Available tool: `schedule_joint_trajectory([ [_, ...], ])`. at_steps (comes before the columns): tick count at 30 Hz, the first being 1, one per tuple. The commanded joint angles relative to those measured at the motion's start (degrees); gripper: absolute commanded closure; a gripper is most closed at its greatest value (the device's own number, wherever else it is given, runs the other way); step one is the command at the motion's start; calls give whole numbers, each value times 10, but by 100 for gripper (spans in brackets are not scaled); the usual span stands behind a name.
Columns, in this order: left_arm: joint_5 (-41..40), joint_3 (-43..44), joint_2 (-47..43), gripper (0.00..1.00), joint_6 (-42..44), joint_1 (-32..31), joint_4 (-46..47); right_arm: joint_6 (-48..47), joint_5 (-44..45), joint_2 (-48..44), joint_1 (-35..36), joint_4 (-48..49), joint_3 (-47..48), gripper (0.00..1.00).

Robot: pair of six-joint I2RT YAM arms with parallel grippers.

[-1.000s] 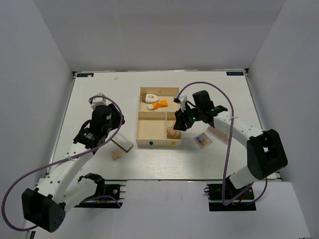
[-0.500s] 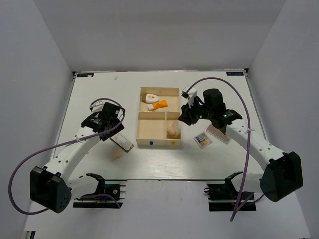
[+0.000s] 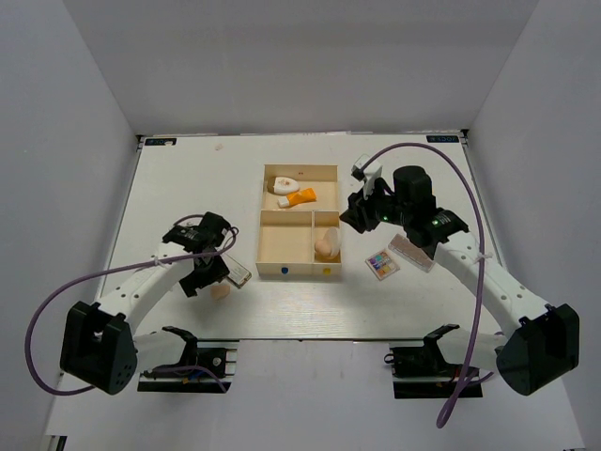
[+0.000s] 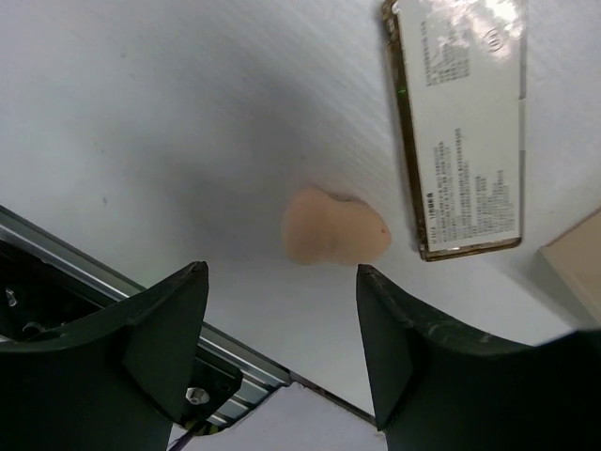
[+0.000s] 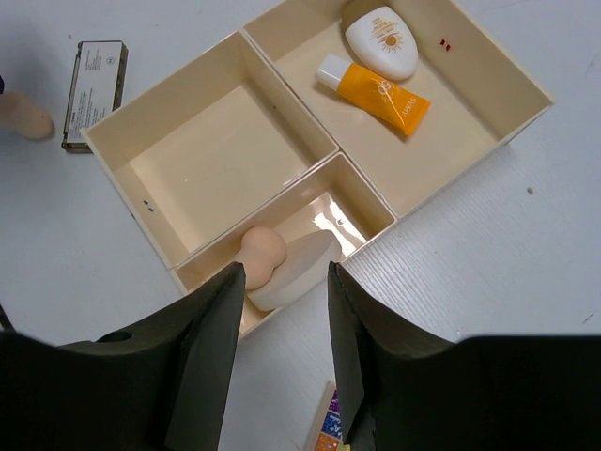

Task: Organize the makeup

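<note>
A beige egg-shaped sponge [image 4: 336, 226] lies on the table beside a flat palette [image 4: 460, 132] turned label side up. My left gripper [image 4: 280, 272] hangs open just short of the sponge, with nothing between its fingers. From above, the left gripper [image 3: 205, 280] is next to the sponge [image 3: 220, 292]. My right gripper [image 5: 282, 268] is open and empty over the box's near small compartment. In that compartment lie another sponge [image 5: 261, 252] and a round cream puff [image 5: 299, 271]. The orange tube [image 5: 376, 91] and white teardrop piece [image 5: 382, 41] lie in the long compartment.
The pale wooden box [image 3: 260, 235] has its larger square compartment [image 5: 221, 155] bare. A multicoloured palette [image 3: 381, 264] and another flat palette [image 3: 411, 252] lie right of the box. The table's near edge and metal rail [image 4: 56, 272] run just under the left gripper.
The left gripper swung toward the near edge, came over the loose sponge and opened wider. The right gripper pulled up and back from the small compartment, leaving a sponge there.
</note>
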Motion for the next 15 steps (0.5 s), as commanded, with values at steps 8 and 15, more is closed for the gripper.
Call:
schedule_joint_trajectory([
  [8,49,-64,41,30,-11,-3,81,5,-3,-11,0,6,17,52],
  [15,61,-71,69,50,-6,-13,114,5,-5,-14,-1,9,12,52],
])
